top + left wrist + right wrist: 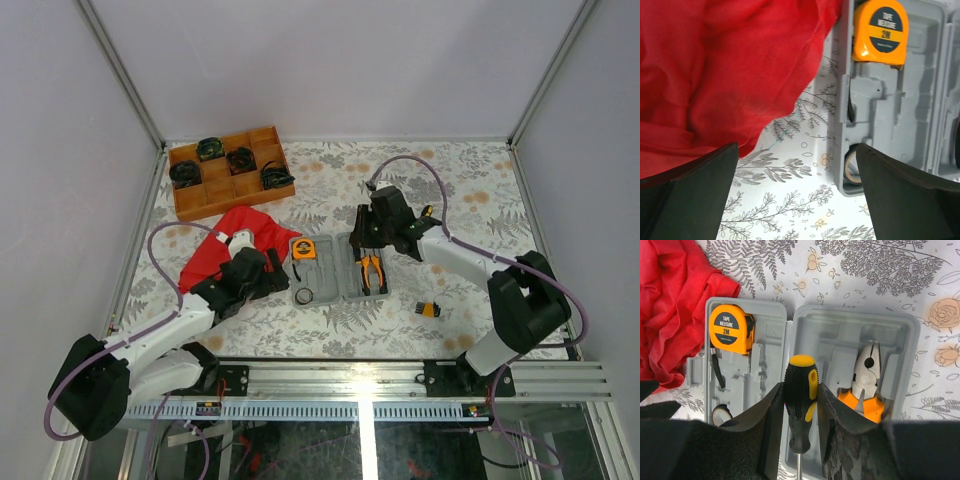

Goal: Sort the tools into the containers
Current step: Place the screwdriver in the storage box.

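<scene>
At the far left corner of the desk sits one wooden tray holding four black coiled bundles. Nearer the middle lies one red cloth, with the left pincer beside it, spread wide and holding nothing.

Mid-desk, one grey tool case lies open and flat, its two moulded halves side by side. The left half holds one orange tape measure with a black label (it reads "2M"), at the end towards the far edge. The right pincer is clamped on one screwdriver with a ribbed black handle and yellow cap. Its long axis runs along the fingers, cap out over the case's middle seam, shaft back towards the wrist.

The right half holds one pair of pliers, steel nose towards the far edge, orange handles towards the near one. One stubby black-and-yellow piece lies loose on the desk, right of the case.
</scene>
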`<action>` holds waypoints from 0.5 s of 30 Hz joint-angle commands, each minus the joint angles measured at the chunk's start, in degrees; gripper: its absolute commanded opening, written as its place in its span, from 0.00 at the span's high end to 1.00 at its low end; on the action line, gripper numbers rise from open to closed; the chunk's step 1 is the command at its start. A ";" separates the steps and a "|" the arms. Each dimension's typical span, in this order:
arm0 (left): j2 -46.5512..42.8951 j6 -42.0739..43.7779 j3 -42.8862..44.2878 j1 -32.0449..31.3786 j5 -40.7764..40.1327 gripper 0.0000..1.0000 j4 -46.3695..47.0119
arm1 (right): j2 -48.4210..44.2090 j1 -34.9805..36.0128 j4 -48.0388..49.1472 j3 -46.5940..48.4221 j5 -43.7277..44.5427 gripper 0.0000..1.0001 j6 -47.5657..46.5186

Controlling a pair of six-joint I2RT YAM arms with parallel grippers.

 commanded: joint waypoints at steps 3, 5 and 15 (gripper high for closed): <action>-0.77 4.15 -1.80 0.28 7.75 0.00 10.11 | 3.09 -0.36 3.62 4.38 -2.56 1.00 -0.40; -0.38 4.85 -2.40 0.44 9.88 0.00 12.40 | 3.64 -0.37 3.85 4.45 -3.12 1.00 -0.38; 7.97 3.40 -3.35 1.30 15.21 0.37 18.72 | 4.24 -0.36 3.98 3.99 -2.73 1.00 -0.98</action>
